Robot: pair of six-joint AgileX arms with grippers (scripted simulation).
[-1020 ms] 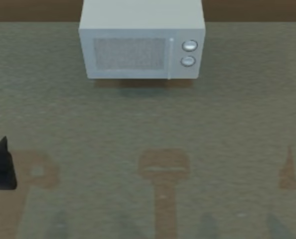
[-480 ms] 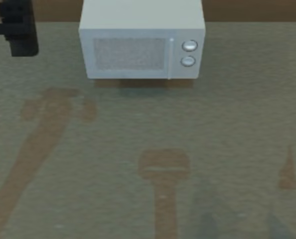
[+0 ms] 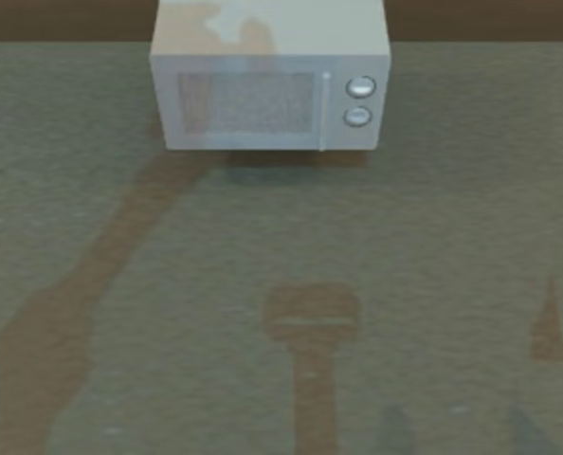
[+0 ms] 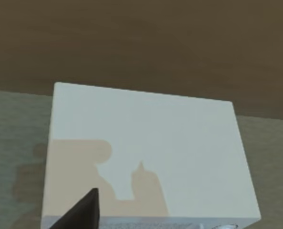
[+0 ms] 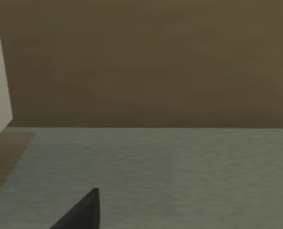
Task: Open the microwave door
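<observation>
The boxy white microwave [image 3: 270, 76] stands at the far edge of the grey-green textured surface [image 3: 433, 246], its mesh-windowed microwave door [image 3: 245, 102] flush shut. Only one dark fingertip of each tool shows, the left tool [image 4: 79, 214] and the right tool [image 5: 82, 212]; whether either is parted or closed cannot be told.

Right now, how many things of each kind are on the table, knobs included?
Microwave: 1
Microwave door, shut: 1
Round silver knobs: 2
Total: 4
</observation>
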